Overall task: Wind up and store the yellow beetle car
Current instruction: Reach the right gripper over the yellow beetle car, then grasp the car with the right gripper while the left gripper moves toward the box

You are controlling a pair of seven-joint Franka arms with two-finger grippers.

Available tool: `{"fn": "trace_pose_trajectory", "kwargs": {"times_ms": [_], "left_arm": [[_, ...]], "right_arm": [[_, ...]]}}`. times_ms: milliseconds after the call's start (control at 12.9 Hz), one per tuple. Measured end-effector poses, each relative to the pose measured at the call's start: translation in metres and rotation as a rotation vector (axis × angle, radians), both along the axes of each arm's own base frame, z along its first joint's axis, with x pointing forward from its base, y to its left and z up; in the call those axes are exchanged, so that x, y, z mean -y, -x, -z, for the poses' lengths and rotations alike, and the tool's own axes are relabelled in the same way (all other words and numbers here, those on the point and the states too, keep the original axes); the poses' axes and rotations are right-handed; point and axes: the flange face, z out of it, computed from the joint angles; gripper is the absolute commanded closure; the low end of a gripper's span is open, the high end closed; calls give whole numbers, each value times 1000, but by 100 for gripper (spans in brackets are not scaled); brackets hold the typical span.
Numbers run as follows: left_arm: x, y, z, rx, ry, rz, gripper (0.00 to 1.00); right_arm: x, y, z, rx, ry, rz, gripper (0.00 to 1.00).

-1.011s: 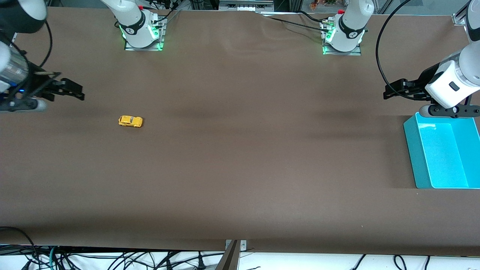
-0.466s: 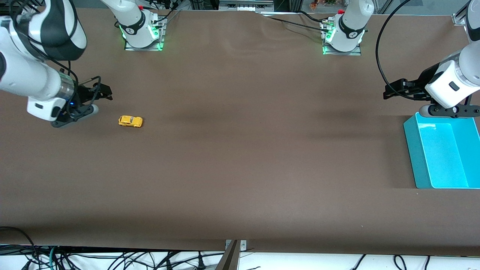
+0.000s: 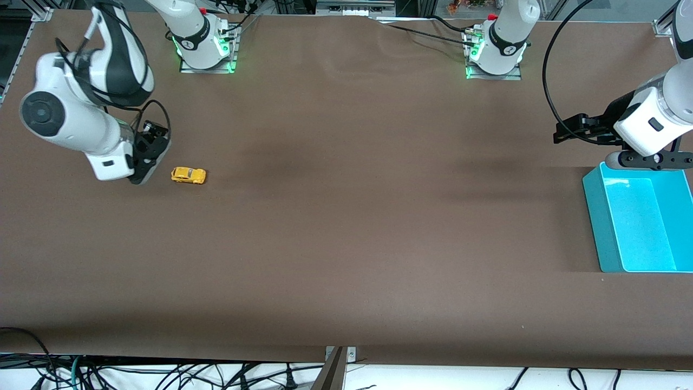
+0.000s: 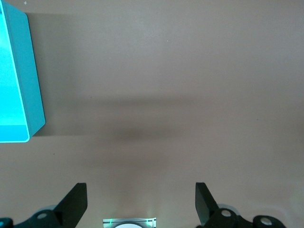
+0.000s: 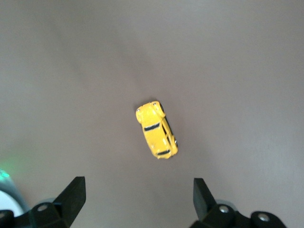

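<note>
We are looking at the yellow beetle car [image 3: 188,175] sitting on its wheels on the brown table [image 3: 346,227], toward the right arm's end — untouched by either gripper. From the car, the right gripper [image 3: 153,145] is hanging at about ten o'clock in the front view, just beside it and over bare table. In the right wrist view we are seeing its fingers [image 5: 72,192] spread wide with nothing between them, the car [image 5: 156,129] lying ahead of the gap. The left gripper [image 3: 563,131] is waiting at the other end — it is hovering over the table at roughly eleven o'clock from the turquoise bin [image 3: 597,216], fingers [image 4: 76,202] also spread wide and holding nothing. The bin's wall [image 4: 29,90] is showing in the left wrist view.
</note>
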Motion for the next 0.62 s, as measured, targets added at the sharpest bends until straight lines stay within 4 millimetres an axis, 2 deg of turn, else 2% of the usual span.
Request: {"fn": "trace_pose_trajectory", "kwargs": {"times_ms": [233,389,622], "left_arm": [[0,0,0,0,0,0,0],[0,0,0,0,0,0,0],[0,0,0,1,0,0,0]], "right_arm": [[1,23,57,106,-19,-233,0],[2,35,86,132,-28,-267,0],[7,36,119,153,-40,-266,1]]}}
